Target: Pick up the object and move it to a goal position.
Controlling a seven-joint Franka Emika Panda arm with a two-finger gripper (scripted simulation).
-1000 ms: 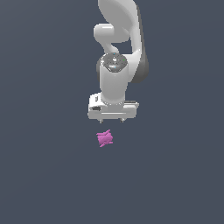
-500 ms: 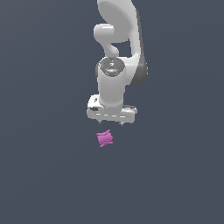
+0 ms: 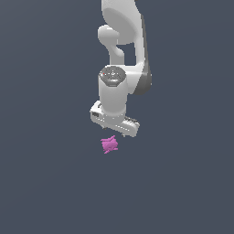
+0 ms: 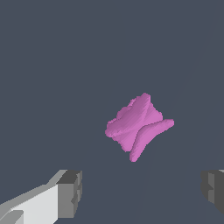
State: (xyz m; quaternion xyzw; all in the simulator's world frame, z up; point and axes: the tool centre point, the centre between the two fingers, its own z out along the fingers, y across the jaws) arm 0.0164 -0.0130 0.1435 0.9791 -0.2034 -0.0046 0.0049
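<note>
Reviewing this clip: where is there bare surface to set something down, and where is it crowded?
Bare dark floor surrounds everything: wide open on the exterior view's left and right of the arm, and below the pink lump. The only crowded spot is right at the lump, where the open gripper hovers close above it without touching.

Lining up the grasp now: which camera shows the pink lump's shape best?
The wrist view: the pink lump fills the frame's middle, its ridges and pointed ends clear, between the open gripper fingertips. The exterior view shows it only as a small blob just below the gripper.
</note>
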